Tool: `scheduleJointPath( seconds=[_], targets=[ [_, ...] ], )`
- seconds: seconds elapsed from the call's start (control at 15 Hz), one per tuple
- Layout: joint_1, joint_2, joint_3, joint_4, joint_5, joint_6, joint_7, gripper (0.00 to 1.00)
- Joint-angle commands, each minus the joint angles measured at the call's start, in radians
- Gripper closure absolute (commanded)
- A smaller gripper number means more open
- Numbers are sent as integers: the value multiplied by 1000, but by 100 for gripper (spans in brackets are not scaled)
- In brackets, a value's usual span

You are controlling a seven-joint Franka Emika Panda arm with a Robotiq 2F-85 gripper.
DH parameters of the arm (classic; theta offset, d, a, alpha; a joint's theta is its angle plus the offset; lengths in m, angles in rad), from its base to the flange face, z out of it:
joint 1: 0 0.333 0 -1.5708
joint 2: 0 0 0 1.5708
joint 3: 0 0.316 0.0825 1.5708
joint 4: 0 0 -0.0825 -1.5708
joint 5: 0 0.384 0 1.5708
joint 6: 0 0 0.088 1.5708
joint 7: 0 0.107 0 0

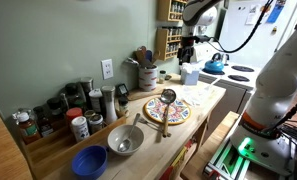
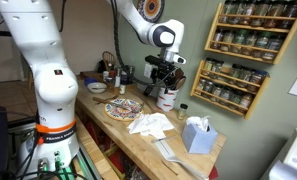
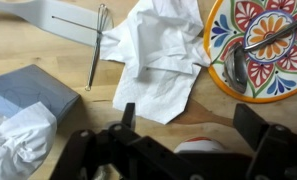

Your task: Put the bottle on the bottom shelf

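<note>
Gripper (image 2: pixel 166 80), jaws spread wide, hangs high and off to the side of the upright bottle on the counter (image 3: pixel 18 50); centre the jaws squarely about its body before closing, the bottom shelf (image 2: pixel 224 101) lying toward three o'clock of it.

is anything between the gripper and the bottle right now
Nothing visible. The open gripper hangs off to the side of the bottle, and in the wrist view the utensil crock's white top shows between the fingers with nothing over it. The crumpled napkin lies off to the side on the counter.
</note>
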State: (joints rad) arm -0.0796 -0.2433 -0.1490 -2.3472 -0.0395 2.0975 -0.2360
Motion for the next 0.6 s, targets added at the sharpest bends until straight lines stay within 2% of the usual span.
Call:
scheduleJointPath(
  seconds=[0.0,0.13,0.33,0.53],
  targets=[
    [0,142,-8,93,42,75,-36,0],
    [-3,198,-8,127,76,122,-66,0],
    [-15,292,-3,201,158,135,-113,0],
    [-36,373,6,269,191,157,-152,0]
  ],
)
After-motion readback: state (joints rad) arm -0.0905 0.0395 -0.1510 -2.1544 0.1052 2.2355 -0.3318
